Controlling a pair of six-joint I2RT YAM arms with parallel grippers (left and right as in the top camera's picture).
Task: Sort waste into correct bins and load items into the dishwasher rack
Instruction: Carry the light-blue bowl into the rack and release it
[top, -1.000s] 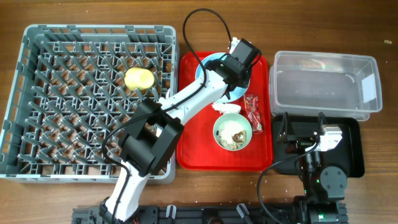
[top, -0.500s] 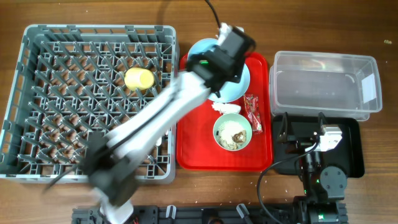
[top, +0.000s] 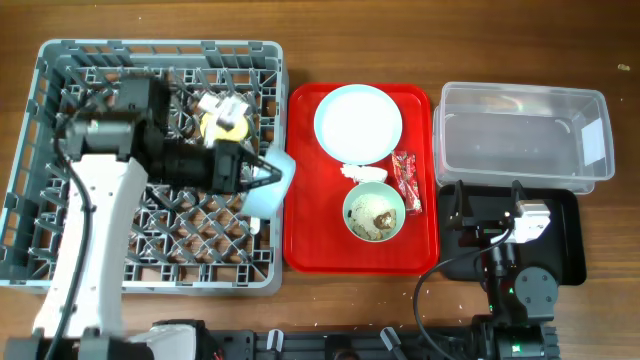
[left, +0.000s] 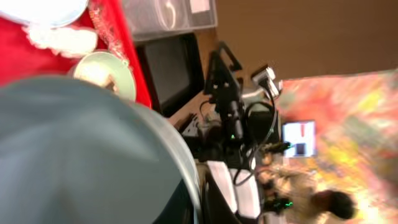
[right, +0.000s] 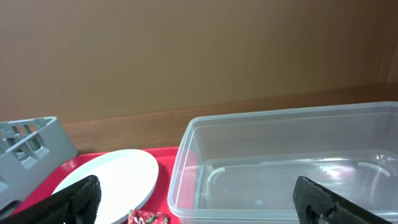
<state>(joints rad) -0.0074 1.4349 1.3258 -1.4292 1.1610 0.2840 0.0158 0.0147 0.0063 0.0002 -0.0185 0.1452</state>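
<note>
Rack fills the table's 9 o'clock side. Red tray sits at centre. Tub is at 2 o'clock and black tray at 4 o'clock, under the right gripper, whose fingers are spread and hold nothing. Left gripper pinches the blue plate, which is tilted over the rack's 3 o'clock edge. Bowl with scraps, napkin and wrapper lie on the red tray. Cup stands in the rack toward 2 o'clock.
</note>
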